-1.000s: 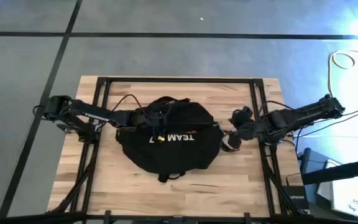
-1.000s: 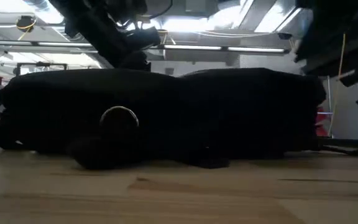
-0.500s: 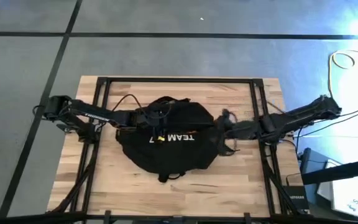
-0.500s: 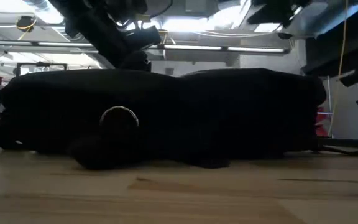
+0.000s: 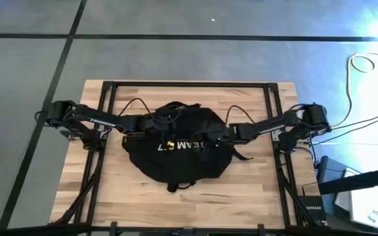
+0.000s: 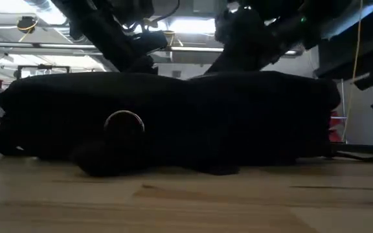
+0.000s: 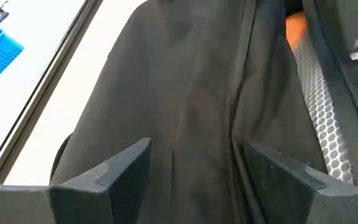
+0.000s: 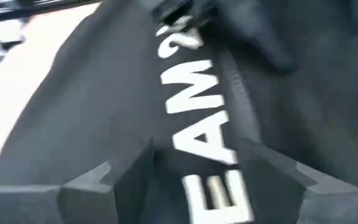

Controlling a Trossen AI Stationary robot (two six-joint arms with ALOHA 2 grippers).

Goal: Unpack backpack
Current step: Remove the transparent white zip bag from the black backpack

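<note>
Lying under both sets of spread fingers (image 7: pixel 191 171) (image 8: pixel 191 174), the backpack (image 5: pixel 176 157) is ungripped.

**What the views leave unclear**

In the high view the left end effector (image 5: pixel 165 133) and right end effector (image 5: pixel 209 136) lie dark against the black backpack (image 5: pixel 176 164), so their fingertips cannot be made out. The white lettering (image 5: pixel 190 144) is partly covered by the right arm. In the low view the backpack hides the tabletop (image 6: pixel 186 200) behind it, and the round object (image 6: pixel 124 123) on its front is too dim to identify. The right wrist view is blurred.
</note>
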